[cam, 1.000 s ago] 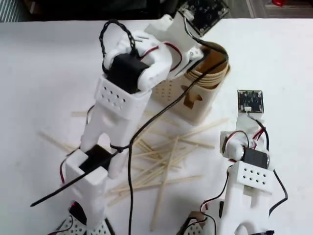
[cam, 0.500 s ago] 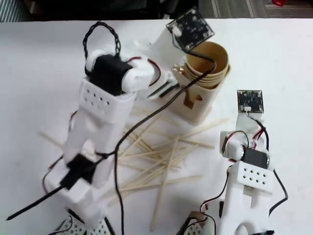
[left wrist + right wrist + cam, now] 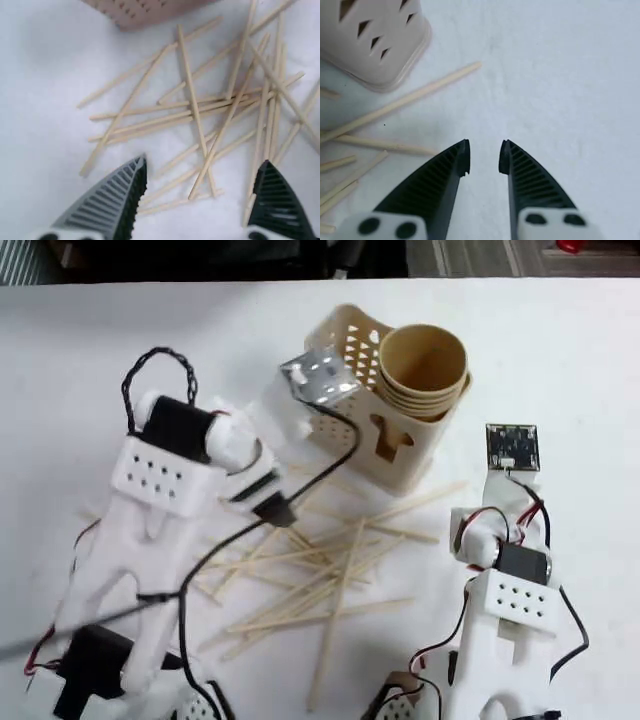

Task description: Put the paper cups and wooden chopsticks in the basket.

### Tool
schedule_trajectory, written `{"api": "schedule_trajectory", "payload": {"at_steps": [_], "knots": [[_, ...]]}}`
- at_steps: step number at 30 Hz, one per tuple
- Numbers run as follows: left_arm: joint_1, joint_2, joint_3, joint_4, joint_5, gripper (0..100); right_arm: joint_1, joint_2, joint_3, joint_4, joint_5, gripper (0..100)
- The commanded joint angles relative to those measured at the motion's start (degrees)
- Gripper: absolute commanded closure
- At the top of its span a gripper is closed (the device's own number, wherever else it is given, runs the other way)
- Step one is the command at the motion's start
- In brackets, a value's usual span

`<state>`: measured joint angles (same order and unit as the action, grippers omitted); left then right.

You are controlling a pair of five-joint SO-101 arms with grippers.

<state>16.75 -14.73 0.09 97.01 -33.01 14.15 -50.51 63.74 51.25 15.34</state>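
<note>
From the high view, I have the paper cups [image 3: 425, 365] nested in a stack inside the basket [image 3: 345, 338], which stands upright toward the far side of the bench [image 3: 90, 330]. The chopsticks [image 3: 320, 560] lie loose in a crossed heap on the bench, just in front of the basket. Most run slantwise from near-left to far-right. The left arm [image 3: 160, 475] leans over the heap's left edge, while the right arm [image 3: 510, 605] sits off to the heap's right.

From the left wrist view, the left pincer [image 3: 204, 167] is spread wide and carries nothing. The chopsticks [image 3: 192, 107] are right under and ahead of it, with the basket's corner [image 3: 145, 10] beyond them. One stick runs lengthwise away from the gap, so the jaws would close square across it. Others lie crosswise to the gap and would suit a grasp poorly, I judge.

From the right wrist view, the right pincer [image 3: 485, 145] is parted only a little and is empty, over bare bench [image 3: 560, 75]. A few chopsticks [image 3: 405, 100] lie off to one side near the basket's foot [image 3: 375, 40].

I reckon the left arm is the nearer and better placed for the next pick.
</note>
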Motion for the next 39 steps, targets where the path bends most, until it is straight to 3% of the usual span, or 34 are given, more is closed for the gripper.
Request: {"api": "schedule_trajectory", "payload": {"at_steps": [1,15,28,39], "knots": [[-4.53,-1.89,13.54,-11.16,-5.19,66,-0.13,0.04,-0.35,-0.84,0.53,88.9],[1.71,-0.75,34.81,-29.27,-5.89,66,-0.04,0.04,-0.35,-0.84,0.53,88.9],[2.07,25.10,21.10,-29.54,-3.08,67,-0.04,0.04,-0.35,-0.84,0.53,88.9],[4.35,26.42,21.19,-27.60,-3.60,90,-0.04,0.04,-0.44,-0.84,0.53,88.9]]}}
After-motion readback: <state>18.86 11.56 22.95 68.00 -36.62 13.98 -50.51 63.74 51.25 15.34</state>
